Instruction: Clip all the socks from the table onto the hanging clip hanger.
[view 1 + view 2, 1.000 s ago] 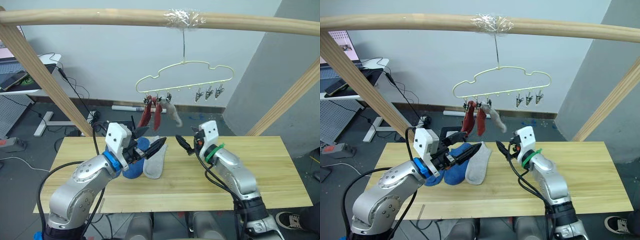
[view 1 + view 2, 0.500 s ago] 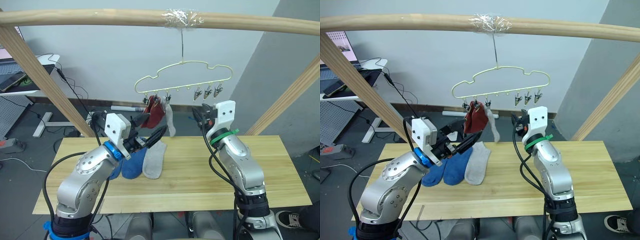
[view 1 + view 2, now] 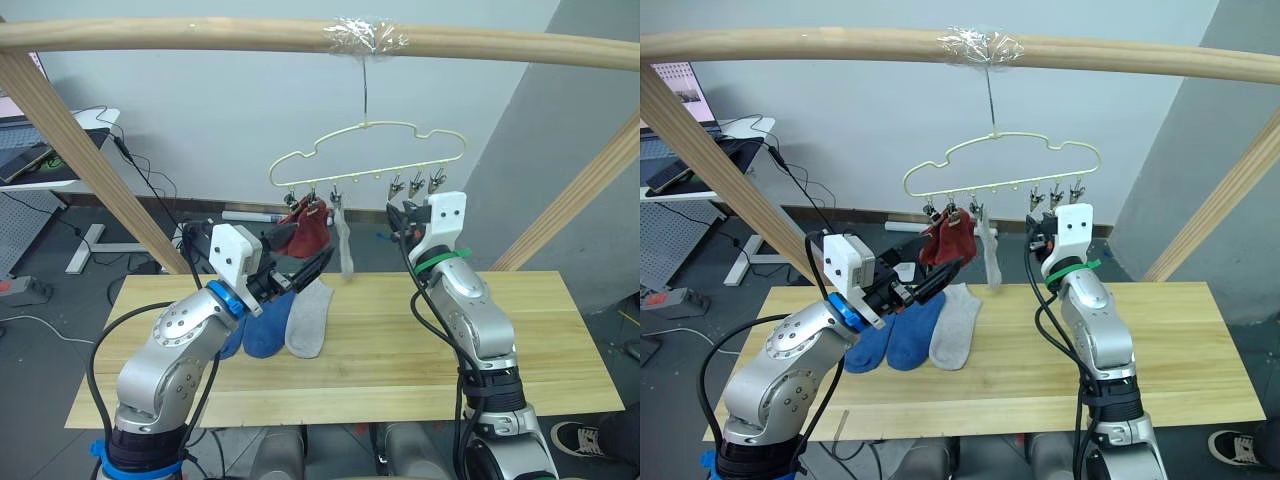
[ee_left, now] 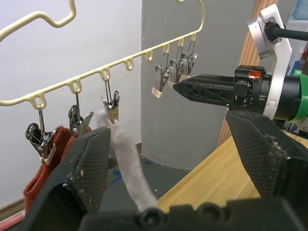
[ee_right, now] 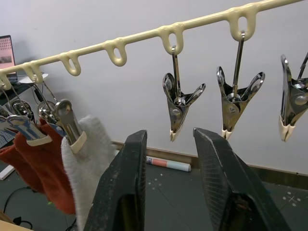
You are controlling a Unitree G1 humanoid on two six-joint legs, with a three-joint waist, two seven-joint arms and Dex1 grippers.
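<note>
From the head view, the clip hanger [image 3: 366, 152] hangs by its hook from the taped wooden pole [image 3: 200, 35], and everything else sits around it: two rust-red socks [image 3: 305, 229] and one light grey sock [image 3: 345, 240] dangle from its first three clips, while two blue socks [image 3: 262, 325] and another grey sock [image 3: 307, 319] lie on the table [image 3: 540, 330] below it. The left gripper [image 3: 300, 272] is raised just under the red socks, fingers spread and holding nothing; the right gripper [image 3: 398, 214] is lifted beside the hanger's free clips. Cables and a desk stand to the left of the hanger. In the left wrist view the hanger's row of clips [image 4: 166, 77] crosses ahead, the grey sock hanging between the wide-apart fingers [image 4: 91, 163], with the right gripper reaching toward an empty clip. The right wrist view shows what the others hide: its fingers [image 5: 122, 187] stand slightly apart directly below an empty clip [image 5: 179, 108], touching nothing.
</note>
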